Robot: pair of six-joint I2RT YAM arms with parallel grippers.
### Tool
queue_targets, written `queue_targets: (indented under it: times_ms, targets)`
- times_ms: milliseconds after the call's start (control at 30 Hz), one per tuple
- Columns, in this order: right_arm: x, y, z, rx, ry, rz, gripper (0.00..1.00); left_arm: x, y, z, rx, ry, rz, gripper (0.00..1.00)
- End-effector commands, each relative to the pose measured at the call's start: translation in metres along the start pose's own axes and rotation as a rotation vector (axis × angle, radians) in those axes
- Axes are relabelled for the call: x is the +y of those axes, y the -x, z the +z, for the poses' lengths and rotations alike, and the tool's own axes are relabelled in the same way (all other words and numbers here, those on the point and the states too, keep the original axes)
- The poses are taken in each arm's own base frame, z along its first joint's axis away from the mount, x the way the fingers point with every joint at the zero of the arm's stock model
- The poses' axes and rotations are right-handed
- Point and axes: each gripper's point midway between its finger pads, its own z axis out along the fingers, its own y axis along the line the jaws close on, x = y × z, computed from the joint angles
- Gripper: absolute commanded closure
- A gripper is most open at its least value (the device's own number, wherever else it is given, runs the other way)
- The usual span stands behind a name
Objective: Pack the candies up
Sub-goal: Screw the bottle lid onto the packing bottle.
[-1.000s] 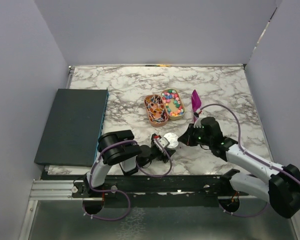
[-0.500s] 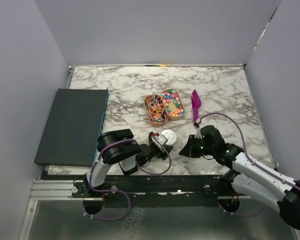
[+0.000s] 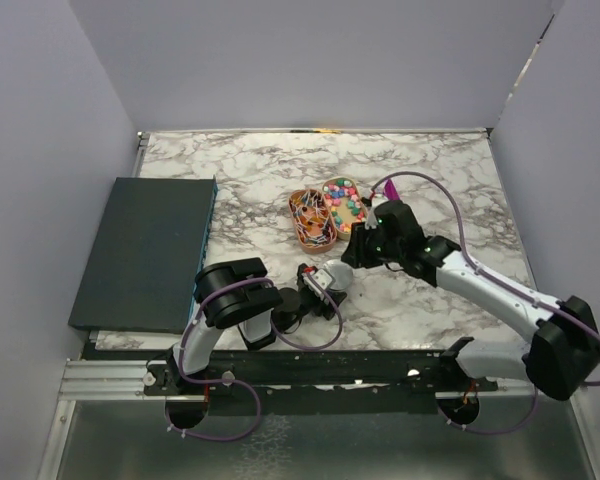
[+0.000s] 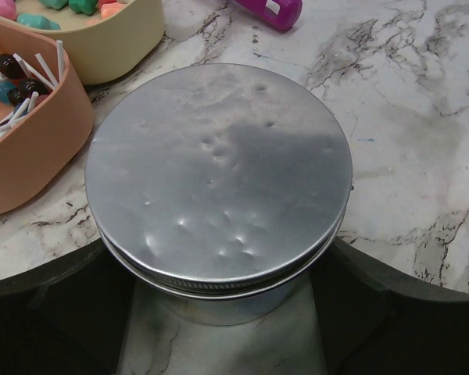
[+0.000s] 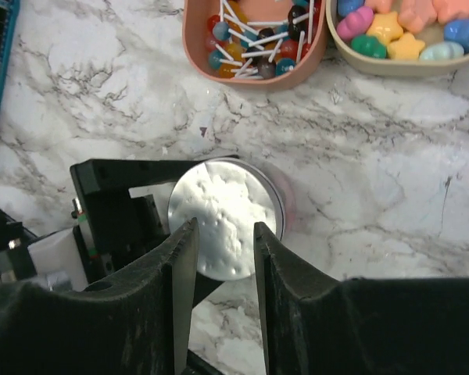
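Close to the worktop's [image 3: 240,170] near edge, your left pincer [image 4: 219,266] was clamped on the sides of the tin [image 4: 219,172]. I judge that was to steady it so the dented lid, fully on, could come off. Your right pincer [image 5: 223,234] hung directly over that lid, jaws partly apart and empty, likely lined up to take it. Toward the worktop's middle, the candies [image 5: 399,31] filled the cream dish [image 5: 391,66], which touched the orange dish [image 5: 258,78] of lollipops [image 5: 250,39]. They were small, smooth stars and beans in pink, green, yellow and blue. The purple scoop [image 4: 270,9] lay near the cream dish.
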Motion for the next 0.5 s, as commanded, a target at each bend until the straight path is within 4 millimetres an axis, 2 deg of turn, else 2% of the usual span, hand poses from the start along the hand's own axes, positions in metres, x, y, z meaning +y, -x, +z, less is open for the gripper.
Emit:
queue_targets:
  times_ms: [0, 233, 467]
  targets:
    - [0.003, 0.023, 0.022, -0.001, 0.014, -0.144, 0.62, 0.01, 0.006, -0.013, -0.086, 0.021, -0.055, 0.54]
    - [0.001, 0.024, 0.052, 0.073, 0.063, -0.207, 0.65, 0.009, 0.008, -0.015, -0.089, 0.017, -0.057, 0.54]
    - [-0.005, 0.005, 0.072, 0.159, 0.116, -0.2, 0.66, 0.008, 0.008, -0.014, -0.091, 0.01, -0.063, 0.55]
